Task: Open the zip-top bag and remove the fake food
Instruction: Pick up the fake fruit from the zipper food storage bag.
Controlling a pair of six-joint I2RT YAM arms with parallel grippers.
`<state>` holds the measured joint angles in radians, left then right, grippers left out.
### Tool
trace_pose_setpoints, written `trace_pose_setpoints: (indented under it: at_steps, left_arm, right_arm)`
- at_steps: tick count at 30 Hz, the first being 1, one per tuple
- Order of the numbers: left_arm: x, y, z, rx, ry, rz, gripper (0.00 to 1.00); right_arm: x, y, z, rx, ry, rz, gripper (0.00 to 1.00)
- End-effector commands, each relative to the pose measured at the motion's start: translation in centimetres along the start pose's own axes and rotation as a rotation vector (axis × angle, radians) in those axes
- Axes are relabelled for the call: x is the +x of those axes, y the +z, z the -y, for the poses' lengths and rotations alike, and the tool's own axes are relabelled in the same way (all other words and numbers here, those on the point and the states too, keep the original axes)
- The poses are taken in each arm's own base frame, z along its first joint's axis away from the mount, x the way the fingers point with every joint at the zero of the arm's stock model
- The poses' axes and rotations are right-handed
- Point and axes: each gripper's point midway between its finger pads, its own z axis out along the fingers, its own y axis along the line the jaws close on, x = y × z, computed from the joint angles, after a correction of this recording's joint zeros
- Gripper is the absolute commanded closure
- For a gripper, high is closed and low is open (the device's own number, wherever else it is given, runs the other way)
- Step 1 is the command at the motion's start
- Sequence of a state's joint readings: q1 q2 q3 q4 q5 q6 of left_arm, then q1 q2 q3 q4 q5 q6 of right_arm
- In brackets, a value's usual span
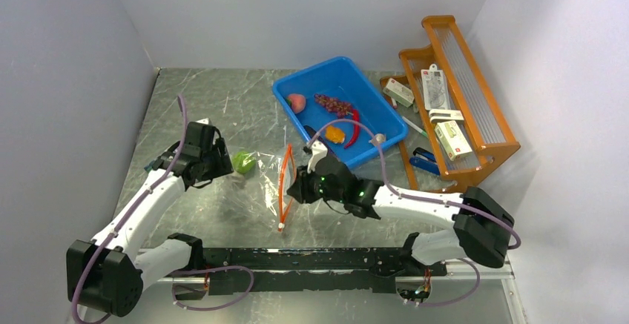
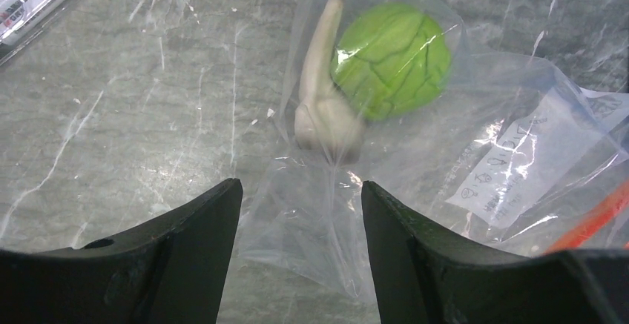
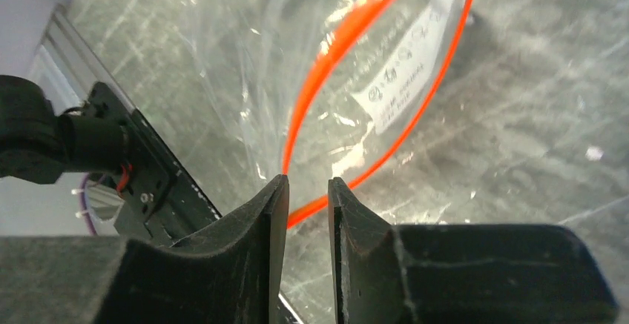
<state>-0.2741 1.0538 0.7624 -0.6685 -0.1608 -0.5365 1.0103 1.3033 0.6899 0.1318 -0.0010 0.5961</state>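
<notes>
Light is coming down evenly from overhead, soft and fairly bright, so the grey marbled tabletop (image 1: 222,109) is only picking up faint, fuzzy shadows under the arms. The pale walls are looking a bit bluish and are dimming toward the corners. The clear crinkly plastic zip-top bag (image 2: 415,153) is throwing white glare streaks all over, partly washing out its printed label. In the left wrist view the round green fake cabbage (image 2: 392,58) is looking a touch smeared at its right edge, and the black fingers (image 2: 185,257) up close are staying nearly featureless. In the right wrist view the far tabletop is going soft and grainy.
</notes>
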Motion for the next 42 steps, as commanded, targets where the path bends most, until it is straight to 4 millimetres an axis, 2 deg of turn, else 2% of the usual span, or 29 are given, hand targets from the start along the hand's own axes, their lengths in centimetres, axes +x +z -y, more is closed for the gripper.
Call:
trace_pose_setpoints:
  at_steps: [1,4,10,13,14,16,20,23,29,33,36,38,42]
  left_arm:
    - [-1.3,-0.9,0.1,-0.010,-0.016,0.044,0.28]
    - [-1.2,-0.8,0.2,-0.008,-0.013,0.037,0.28]
    - [-1.2,-1.2,1.7,0.091,0.020,0.044,0.27]
    - [-1.8,-1.6,2.0,0.124,0.022,0.092,0.18]
    - [-2.0,-1.6,2.2,0.136,0.019,0.100,0.13]
    - [-2.5,-1.3,3.1,0.197,-0.006,0.087,0.10]
    - [-4.3,0.1,5.2,0.303,-0.057,0.024,0.11]
    - [-5.3,2.3,4.7,0.286,-0.092,-0.022,0.12]
    - [-7.3,4.5,4.6,0.348,-0.212,-0.072,0.15]
    - [-5.8,7.1,3.0,0.254,-0.231,-0.161,0.18]
    - [-3.3,8.3,3.9,0.328,-0.265,-0.225,0.20]
    - [-1.0,9.0,3.6,0.328,-0.288,-0.284,0.30]
    - [1.1,9.0,2.9,0.305,-0.315,-0.317,0.52]
  right_arm:
    - [0.6,1.2,0.1,0.053,0.077,0.050,0.74]
    - [1.5,2.4,0.4,0.079,0.071,0.007,0.74]
    - [1.1,5.0,-0.2,0.069,0.068,0.001,0.73]
    - [1.3,6.6,-0.5,0.067,0.071,-0.025,0.68]
    - [1.4,7.1,0.0,0.097,0.082,-0.029,0.65]
    - [1.2,7.7,0.9,0.143,0.093,-0.019,0.63]
    - [0.2,8.5,0.7,0.086,0.134,-0.003,0.63]
    - [0.2,9.3,0.2,0.013,0.163,-0.025,0.62]
    - [0.3,10.5,-0.8,-0.093,0.225,-0.066,0.59]
    - [0.2,11.6,-1.0,-0.082,0.209,-0.102,0.57]
    - [0.2,11.8,-0.7,-0.076,0.218,-0.103,0.54]
    - [0.2,12.1,-0.9,-0.089,0.218,-0.109,0.53]
    - [-0.4,12.7,-1.4,-0.107,0.246,-0.104,0.51]
